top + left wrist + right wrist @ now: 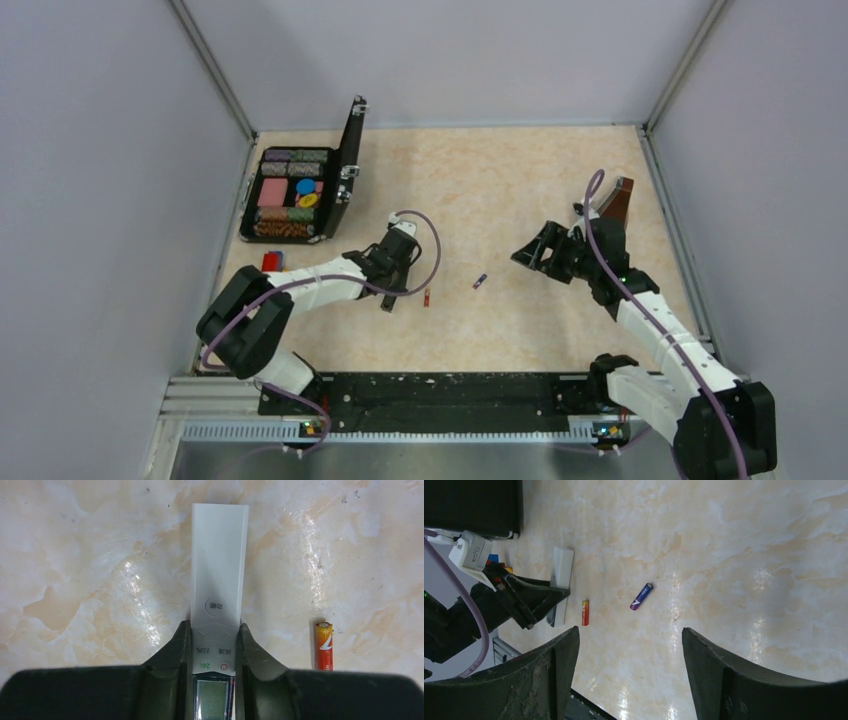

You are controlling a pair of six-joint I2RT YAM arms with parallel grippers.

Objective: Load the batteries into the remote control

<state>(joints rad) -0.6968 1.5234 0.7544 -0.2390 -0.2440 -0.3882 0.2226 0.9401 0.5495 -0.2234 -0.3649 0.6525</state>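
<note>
Left pincer [213, 645] pinches the remote [219, 555] at its display end, flat on the bench [75, 555]; right pincer [629, 650] spread, empty. Red battery [323, 645] just beside the remote, purple battery [642, 596] beyond it — square the grip before lifting.

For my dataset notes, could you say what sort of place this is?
Likely a lab robot cell: grey panel walls enclose a marbled table, with left arm and right arm on a rail.

1. Left gripper [390, 298] sits low on the table [500, 180], with the reddish battery [427, 298] just beside it.
2. Purple battery [480, 281] lies between the arms.
3. Right gripper [527, 248] has its fingers spread.
4. Open chip case [349, 160] stands far left.
</note>
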